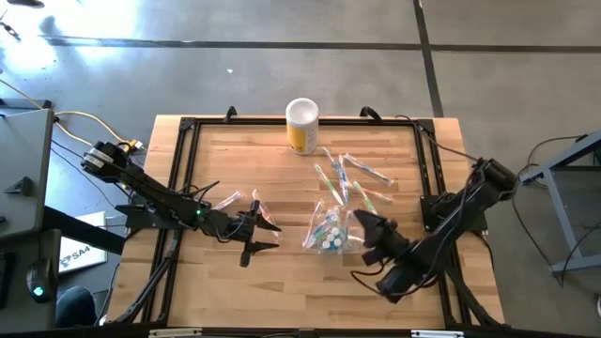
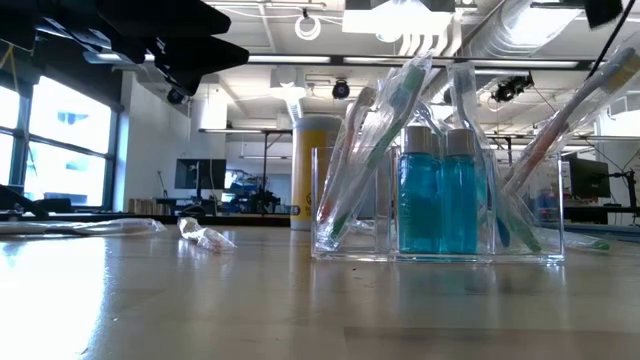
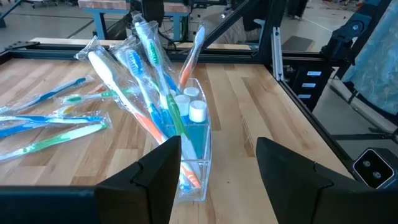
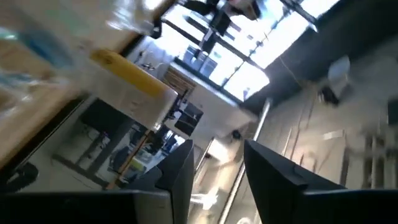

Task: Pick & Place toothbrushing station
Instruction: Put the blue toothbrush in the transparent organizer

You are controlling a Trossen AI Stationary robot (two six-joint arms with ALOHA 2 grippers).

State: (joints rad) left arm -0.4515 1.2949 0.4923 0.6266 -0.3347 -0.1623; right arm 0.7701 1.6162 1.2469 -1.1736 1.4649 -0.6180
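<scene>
We see the right gripper (image 1: 368,237) hanging just beside the clear holder (image 1: 331,232), on the side nearer the table's right edge; its fingers (image 4: 273,180) stand a little apart with nothing between them. The holder is a clear rectangular box standing upright near the middle of the wooden table (image 1: 282,291). Inside it are a few small bottles of teal liquid with white caps, and several wrapped toothbrushes (image 3: 134,81) lean out over its rim at angles.

Beyond the right gripper, toward the far edge of the table, more wrapped toothbrushes (image 1: 352,183) lie loose and flat on the wood, and farther on stands a yellow canister with a white lid (image 1: 302,125).

The left gripper (image 1: 258,235) sits well apart from the holder, toward the table's left side, with its fingers (image 3: 158,171) moderately spread and empty. From its wrist camera the holder stands straight ahead of it. Just beside this gripper, on the side toward the far edge, lie some crinkly clear wrappers (image 1: 258,208); we cannot tell what is in them
</scene>
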